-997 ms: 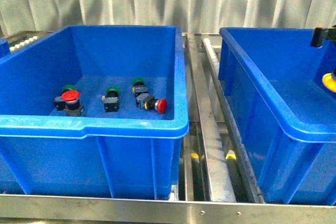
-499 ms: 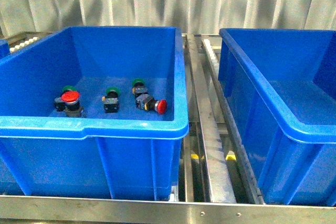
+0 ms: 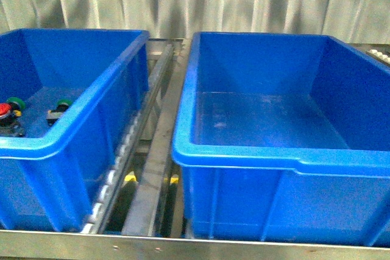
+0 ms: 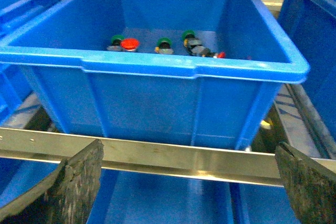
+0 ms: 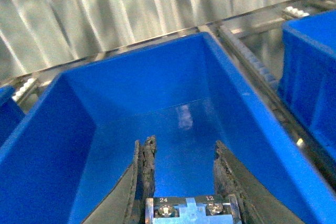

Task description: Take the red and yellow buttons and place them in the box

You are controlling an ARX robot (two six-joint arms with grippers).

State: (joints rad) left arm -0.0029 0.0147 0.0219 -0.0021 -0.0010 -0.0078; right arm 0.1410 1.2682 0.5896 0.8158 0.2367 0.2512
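Observation:
My right gripper [image 5: 184, 141] hangs over the empty blue box [image 5: 68, 145], shut on the yellow button [image 5: 190, 208]. Only the button's terminal end, marked 24 and 12, shows between the fingers; its yellow cap is hidden. In the front view the box [image 3: 244, 150] fills the middle and right, and neither gripper shows. Two red buttons [image 4: 130, 43] [image 4: 221, 54] lie in the other blue bin [image 4: 157, 66]; one red cap [image 3: 3, 109] shows at the front view's left edge. My left gripper [image 4: 191, 182] is open, low in front of that bin, holding nothing.
Green-capped buttons [image 4: 164, 41] lie among the red ones. Roller rails [image 3: 152, 150] run between the two bins, and a metal rail [image 3: 195, 242] crosses the front. Another blue bin [image 5: 310, 66] stands beside the box. A grey curtain hangs behind.
The front view has swung right: the bin with the buttons went to the left edge and the empty box fills the middle. The right gripper with the yellow cap left that view.

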